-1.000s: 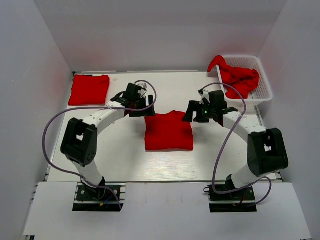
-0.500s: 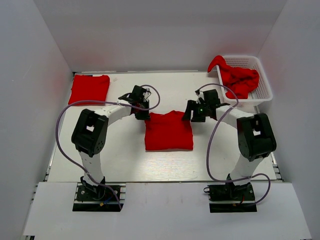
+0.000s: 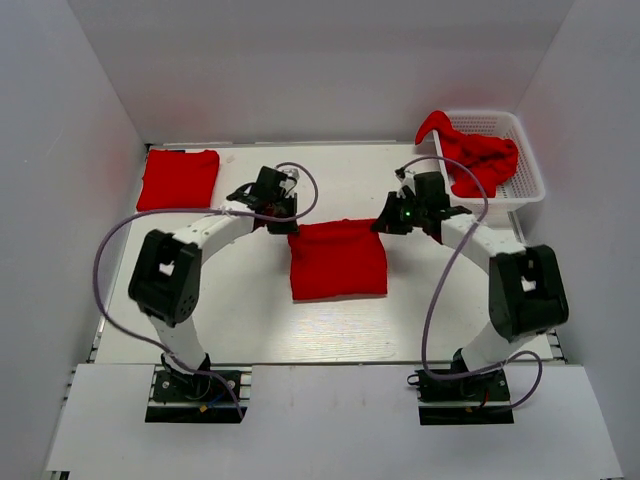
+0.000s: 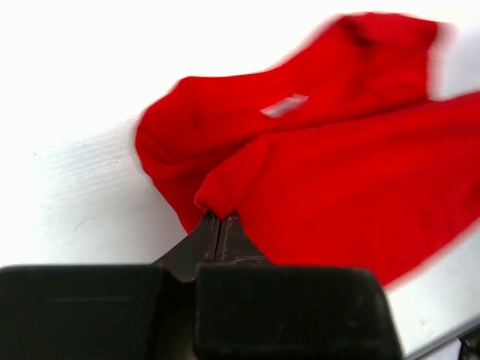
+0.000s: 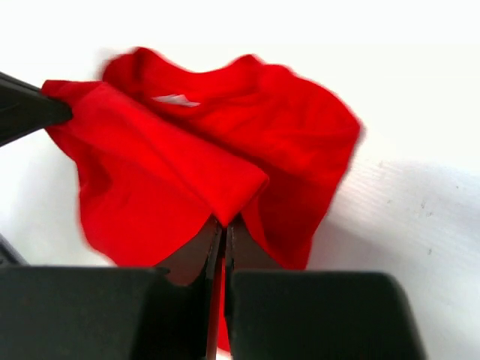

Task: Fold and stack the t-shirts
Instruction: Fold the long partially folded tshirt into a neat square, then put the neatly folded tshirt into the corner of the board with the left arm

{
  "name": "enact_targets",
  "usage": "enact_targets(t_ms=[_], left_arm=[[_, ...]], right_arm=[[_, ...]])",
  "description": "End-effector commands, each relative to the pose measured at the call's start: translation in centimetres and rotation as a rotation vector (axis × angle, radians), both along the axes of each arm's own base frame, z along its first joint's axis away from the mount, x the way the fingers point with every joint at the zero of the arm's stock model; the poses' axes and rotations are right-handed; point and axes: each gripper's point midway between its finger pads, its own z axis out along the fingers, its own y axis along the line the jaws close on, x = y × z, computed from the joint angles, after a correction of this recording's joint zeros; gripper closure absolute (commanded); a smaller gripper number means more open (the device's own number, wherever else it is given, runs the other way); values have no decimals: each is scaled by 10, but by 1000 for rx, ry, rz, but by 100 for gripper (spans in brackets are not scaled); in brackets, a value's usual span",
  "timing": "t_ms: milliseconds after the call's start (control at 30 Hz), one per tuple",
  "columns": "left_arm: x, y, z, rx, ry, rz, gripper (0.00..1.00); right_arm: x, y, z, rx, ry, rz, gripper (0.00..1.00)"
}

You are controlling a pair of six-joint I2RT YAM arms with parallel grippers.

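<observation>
Pinching had just taken place at both far corners of the middle t-shirt [image 3: 338, 262], which lay partly folded at the centre of the desk [image 3: 230, 310]. A second before, both grippers stood spread beside those corners; now each was pressed together on cloth.

- Left gripper [image 3: 284, 224]: closed on a bunched tip of red fabric at the far left corner. Neck label [image 4: 283, 106] showed just beyond the pinch.
- Right gripper [image 3: 392, 222]: closed on a folded tip at the far right corner.
- The shirt's far edge ran straighter and a little wider than before, and the collar hump was gone from the overhead view. Cloth was blurred in both wrist views, so probably moving.

Judgement: the grasp looked secured, so the next move could begin, likely a small tug toward the far side before letting go. Each pinch was small and may have caught only the upper layer.

Elsewhere, one folded t-shirt [image 3: 178, 178] lay at the far left of the desk, the likely stacking spot. The basket [image 3: 530, 185] at far right held a heap of t-shirts [image 3: 480, 160], unfolded, with one part draped over its rim. The task was well short of done.
</observation>
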Motion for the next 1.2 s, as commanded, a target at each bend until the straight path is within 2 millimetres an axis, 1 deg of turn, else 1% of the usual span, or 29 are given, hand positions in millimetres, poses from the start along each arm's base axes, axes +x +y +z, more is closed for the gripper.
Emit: enact_targets(t_ms=[0,33,67,133,233,267,333,367,400,433,467,500,533,567,633,667,700,733,767,800,833,867,900,933,967,1033,1067,1100,1167], left_arm=[[-6,-5,72,-85,-194,-70,100],[-8,-4,90,-107,-241,-70,100],[-8,-4,99,-120,-270,-69,100],[-8,1,103,-123,-297,-68,100],[-3,3,106,-107,-330,-67,99],[3,2,94,-88,-308,-60,99],[14,2,87,-65,-301,-42,99],[21,1,87,-53,-294,-35,99],[30,3,66,-24,-255,-19,100],[33,2,56,-13,-233,-20,100],[42,0,55,-1,-233,-10,100],[46,1,45,14,-209,6,100],[56,9,22,58,-178,37,100],[63,7,20,59,-167,57,100],[79,22,6,90,-148,128,100],[91,22,-1,94,-142,137,100],[98,21,-4,97,-145,158,99],[114,30,7,91,-160,186,82],[118,28,6,92,-157,186,57],[123,30,7,84,-159,191,34],[128,30,12,61,-171,187,1],[129,27,14,45,-177,178,0],[131,19,28,8,-206,145,0],[131,22,30,-4,-209,145,0],[130,21,36,-15,-217,139,0],[121,22,42,-23,-217,133,0],[118,19,45,-38,-224,110,0],[108,21,37,-35,-199,103,0],[98,17,45,-70,-201,74,0]], right_arm=[[-3,3,45,35,-150,31,100],[-6,0,50,34,-162,24,100],[-8,-1,53,33,-180,18,100],[-8,-4,55,29,-191,13,100],[2,-7,55,14,-204,-1,100],[8,-3,59,19,-214,6,100],[14,-1,50,14,-194,8,100],[28,2,44,13,-198,4,100],[33,1,42,12,-189,-4,100],[38,1,40,8,-187,-9,100],[47,3,33,-2,-175,-16,100],[57,4,28,-2,-169,-25,100],[65,5,31,-1,-182,-32,100],[72,6,8,-15,-135,-43,100],[91,6,12,-16,-143,-71,100],[95,5,-12,-30,-93,-79,100],[106,9,-5,-19,-113,-76,100],[111,10,-5,-11,-109,-82,100],[111,11,-25,-20,-61,-78,85],[118,15,-16,-5,-85,-66,73],[119,18,-15,5,-85,-59,55],[121,18,-6,10,-109,-53,43],[121,17,-2,14,-119,-54,10],[120,22,2,14,-142,-41,10],[122,20,21,23,-181,-44,10],[121,17,40,19,-222,-49,10],[120,16,42,15,-225,-52,10],[118,15,46,10,-232,-52,10],[106,10,57,11,-249,-54,10]])
